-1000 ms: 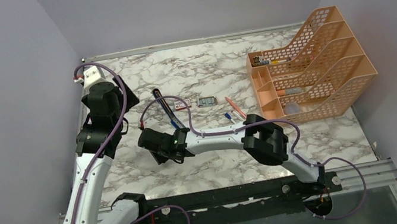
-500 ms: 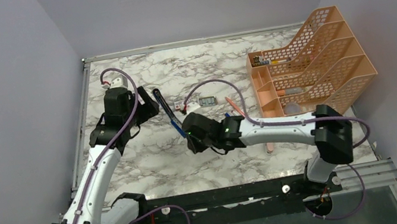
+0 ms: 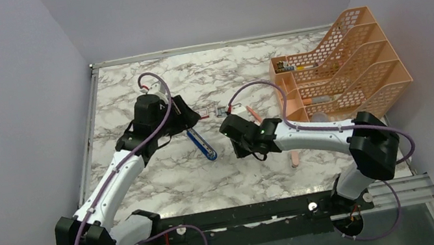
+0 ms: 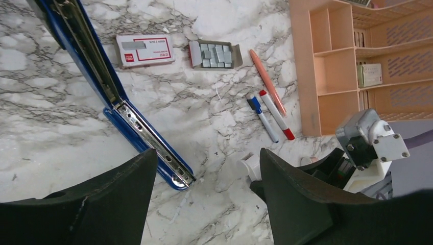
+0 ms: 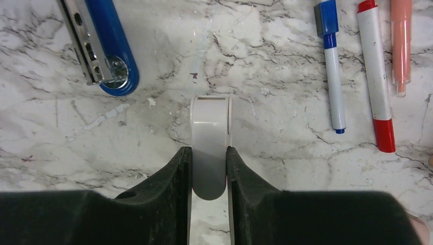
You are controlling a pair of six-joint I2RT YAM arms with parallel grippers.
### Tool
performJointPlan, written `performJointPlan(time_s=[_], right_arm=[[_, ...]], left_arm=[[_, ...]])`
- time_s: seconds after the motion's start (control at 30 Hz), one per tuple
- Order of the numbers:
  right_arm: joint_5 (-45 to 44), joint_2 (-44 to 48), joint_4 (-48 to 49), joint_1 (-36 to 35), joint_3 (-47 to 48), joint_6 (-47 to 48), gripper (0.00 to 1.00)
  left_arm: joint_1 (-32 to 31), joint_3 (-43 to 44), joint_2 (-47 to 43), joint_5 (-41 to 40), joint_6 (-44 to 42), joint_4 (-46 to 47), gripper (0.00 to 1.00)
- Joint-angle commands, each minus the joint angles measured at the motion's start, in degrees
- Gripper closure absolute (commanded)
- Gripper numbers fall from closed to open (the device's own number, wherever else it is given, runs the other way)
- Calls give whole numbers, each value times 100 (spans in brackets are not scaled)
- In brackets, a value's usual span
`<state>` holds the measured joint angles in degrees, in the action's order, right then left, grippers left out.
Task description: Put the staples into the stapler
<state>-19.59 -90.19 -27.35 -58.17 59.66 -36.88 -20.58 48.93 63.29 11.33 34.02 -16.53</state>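
**Step in hand.** Loading has not begun. The stapler (image 4: 134, 124) lies hinged open on the marble table (image 4: 46, 127). It runs from the upper left toward the lower centre of the left wrist view. Its silver channel is exposed, and no strip shows in the stretch visible. The staples (image 4: 215, 54) lie in short grey strips in their cardboard tray (image 4: 236, 55) at upper centre. The tray sits just beside the red-and-white sleeve (image 4: 144, 50), and both are apart from the stapler.

**Grippers.** The left gripper (image 4: 208, 158) hangs over the table with its jaws wide and nothing between them. The right gripper (image 5: 208, 153), at the bottom centre of its own view, is clamped on a white block (image 5: 210, 122). That block is no part of the loading. It is held near the stapler's rounded end, with a blue-capped pen (image 5: 332, 66) and a red-capped pen (image 5: 375, 76) at upper right.

**Next move (judgement).** One gripper probably has to reach the tray, pinch a single strip by its long sides, carry it level and seat it legs-down in the channel. The free left gripper looks better placed for this. The right would first have to set the block down.

**Writing.** The sleeve carries a grey panel, a red mark and a line of small print, none of it legible. A small box (image 4: 368, 75) in the orange organiser (image 4: 332, 51) at upper right has a label too fine to read.
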Motion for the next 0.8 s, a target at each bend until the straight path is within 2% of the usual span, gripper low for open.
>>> performJointPlan(time_s=[0.0,0.13,0.3,0.37,0.67,0.77], right_arm=[[128,-283,-135,-19,-49,54,75],[165,-467,-189,-19,-42,24,70],[128,-498,-271,-19,-59,10,46],[156,-438,-284,-19,-83,7,40],[517,115,-180,-19,-375,21,38],[674,259,-53,-17,-526,16,40]], left_arm=[[-192,-98,237,72,222,473,27],[-306,-59,387,50,237,566,27],[-367,-138,426,1,277,615,27],[-376,-186,416,-7,313,640,27],[-527,-466,471,53,440,790,27],[-610,-572,474,67,524,816,31]])
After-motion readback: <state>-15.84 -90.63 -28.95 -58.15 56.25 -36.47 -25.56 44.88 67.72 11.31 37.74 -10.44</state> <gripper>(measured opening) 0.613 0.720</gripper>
